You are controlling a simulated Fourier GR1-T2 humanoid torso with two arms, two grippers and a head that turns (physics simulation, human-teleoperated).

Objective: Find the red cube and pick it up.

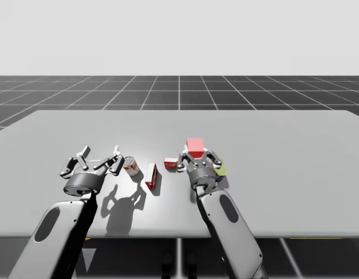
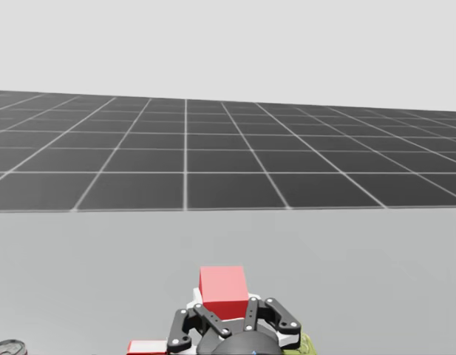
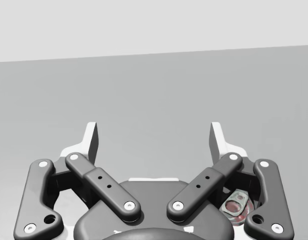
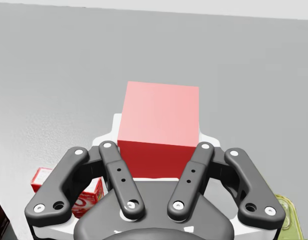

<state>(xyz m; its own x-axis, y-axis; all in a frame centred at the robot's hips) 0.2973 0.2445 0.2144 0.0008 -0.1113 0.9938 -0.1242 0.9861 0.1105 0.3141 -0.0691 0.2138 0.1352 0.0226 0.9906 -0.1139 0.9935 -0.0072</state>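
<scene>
The red cube [image 4: 160,129] sits between the fingers of my right gripper [image 4: 160,146], which is shut on its two sides. In the high view the red cube [image 1: 195,147] stands at the tip of my right gripper [image 1: 196,157], right of the table's middle. The head view has the red cube [image 2: 223,290] above the same gripper [image 2: 229,316] near the table's front. My left gripper [image 1: 99,158] hovers open at the left; nothing lies between the fingers of the left gripper [image 3: 154,142].
A small can [image 1: 131,166] stands just right of my left gripper; the can [image 3: 237,205] lies under that gripper's finger linkage. A flat red box [image 1: 151,176], a small red box [image 1: 170,164] and a green item [image 1: 221,169] lie around my right hand. The grey table [image 1: 284,145] stretches beyond.
</scene>
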